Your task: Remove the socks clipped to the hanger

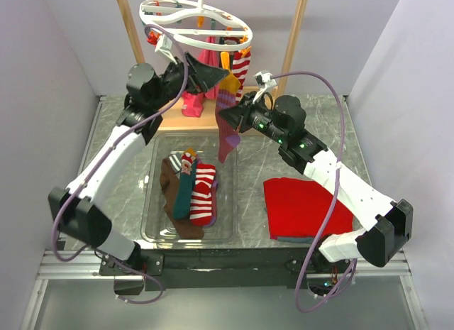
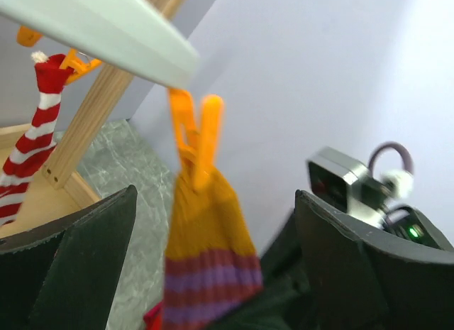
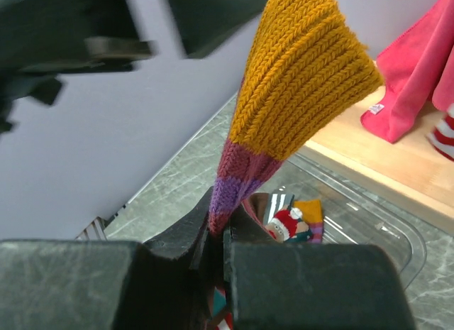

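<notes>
The job was partly done. At least 4 socks lay in the clear bin (image 1: 150, 196): a brown sock (image 1: 170, 189), a teal sock (image 1: 184, 191), a red-and-white sock (image 1: 203, 196) and, partly under them, another mustard-and-purple sock. At least 2 hung from the hanger (image 2: 106, 25). A mustard-and-purple sock (image 2: 209, 238) was at the front, pinned by an orange clip (image 2: 195, 131), and a hanging striped sock (image 2: 35, 131) sat farther back on a clip of its own. The left arm covered part of the hanger in the top view, so it could not be told whether more were clipped there. The pink cloth (image 1: 193, 99) and the red folded cloth (image 1: 305, 202) were no part of the job.

The right gripper (image 3: 220, 238) was clamped on the purple lower part of the mustard-and-purple sock, its fingers pressed together with the knit between them. The left gripper (image 2: 213, 216) was spread wide, with 1 finger on each side of the orange clip and the mustard cuff, and it appeared to touch neither. The left gripper probably needed to squeeze that clip so the right could draw the sock down.
</notes>
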